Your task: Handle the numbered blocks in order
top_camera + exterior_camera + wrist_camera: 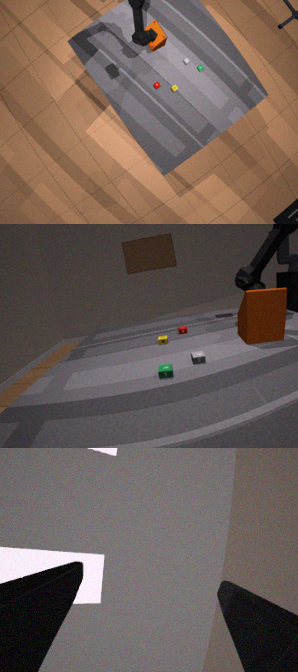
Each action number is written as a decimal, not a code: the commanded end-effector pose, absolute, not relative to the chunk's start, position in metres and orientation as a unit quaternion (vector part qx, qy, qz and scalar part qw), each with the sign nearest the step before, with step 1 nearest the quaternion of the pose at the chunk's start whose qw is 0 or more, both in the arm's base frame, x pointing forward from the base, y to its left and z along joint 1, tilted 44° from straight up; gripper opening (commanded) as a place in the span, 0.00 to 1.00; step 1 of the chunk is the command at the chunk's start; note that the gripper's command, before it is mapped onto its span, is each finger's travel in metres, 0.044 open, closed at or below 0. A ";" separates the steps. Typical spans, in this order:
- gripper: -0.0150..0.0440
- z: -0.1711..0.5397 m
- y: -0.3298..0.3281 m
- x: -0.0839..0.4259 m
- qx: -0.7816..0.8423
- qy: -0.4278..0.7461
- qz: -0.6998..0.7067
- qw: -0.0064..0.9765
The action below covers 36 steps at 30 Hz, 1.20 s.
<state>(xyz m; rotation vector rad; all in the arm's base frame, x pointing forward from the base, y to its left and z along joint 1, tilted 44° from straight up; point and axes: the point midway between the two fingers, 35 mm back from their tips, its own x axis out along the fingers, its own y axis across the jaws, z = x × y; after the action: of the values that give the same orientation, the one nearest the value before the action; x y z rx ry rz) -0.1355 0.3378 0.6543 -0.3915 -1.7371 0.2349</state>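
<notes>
Table [189, 121] [101, 389] [160, 513] bearing an orange wedge [160, 34] [264, 315] and four small, separate blocks: green [200, 68] [166, 371], white [187, 61] [198, 357], yellow [174, 88] [163, 340], red [156, 85] [183, 330]. Gripper [152, 35] [255, 286] [153, 579], open and empty, is out of both outside views, well apart from them. Green's digit, probably 1, suggests starting there: clear the wedge and white neighbour, align fingers with opposite faces, descend centred, squeeze gently, release without lifting.
</notes>
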 end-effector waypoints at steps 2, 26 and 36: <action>0.93 0.689 0.253 -0.128 -0.091 -0.756 0.029 0.648; 0.93 0.686 -0.069 0.014 0.180 -0.564 -0.270 0.760; 0.93 0.613 -0.162 0.108 0.242 -0.390 -0.377 0.804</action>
<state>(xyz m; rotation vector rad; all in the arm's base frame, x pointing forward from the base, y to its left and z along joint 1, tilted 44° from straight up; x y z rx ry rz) 0.0690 -0.1289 0.6476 0.4807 -1.0049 -0.7222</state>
